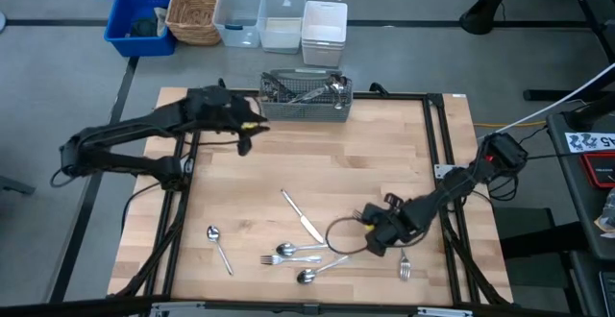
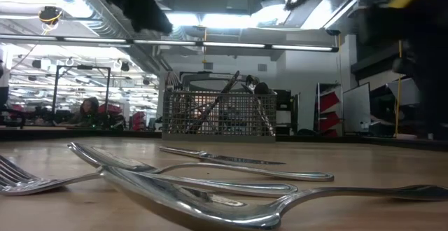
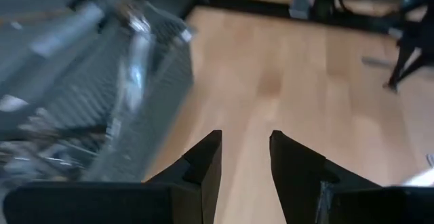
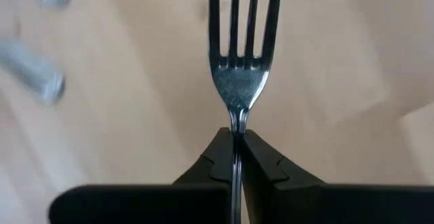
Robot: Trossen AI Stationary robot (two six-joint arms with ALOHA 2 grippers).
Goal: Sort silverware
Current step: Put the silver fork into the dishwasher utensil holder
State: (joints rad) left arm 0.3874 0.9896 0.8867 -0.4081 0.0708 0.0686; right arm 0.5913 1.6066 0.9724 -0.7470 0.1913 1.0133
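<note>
My right gripper (image 1: 377,236) (image 4: 237,139) is low over the table's near right part, shut on a silver fork (image 4: 243,54) whose tines point forward, away from the fingers. My left gripper (image 1: 246,133) (image 3: 245,149) is open and empty, over the table just left of the grey wire-mesh basket (image 1: 306,96) (image 3: 102,102), which holds several pieces of silverware. Lying on the table are a knife (image 1: 301,216), a spoon (image 1: 219,246), a fork and spoon (image 1: 291,254), another spoon (image 1: 320,272) and a small fork (image 1: 405,267). My right gripper pinches the fork's neck (image 4: 237,121), just behind the tined head, between its two fingers. The fork lies along the fingers, its handle running back between them in view. The head sticks out over the wood; whether it is clear of the table I cannot tell.
Beyond the table's far edge stand a blue bin (image 1: 140,19), a wicker basket (image 1: 194,10) and clear and white containers (image 1: 279,19). A dark cable loops (image 1: 338,231) beside my right gripper. In the low view the loose silverware (image 2: 182,182) lies in front of the basket (image 2: 220,112).
</note>
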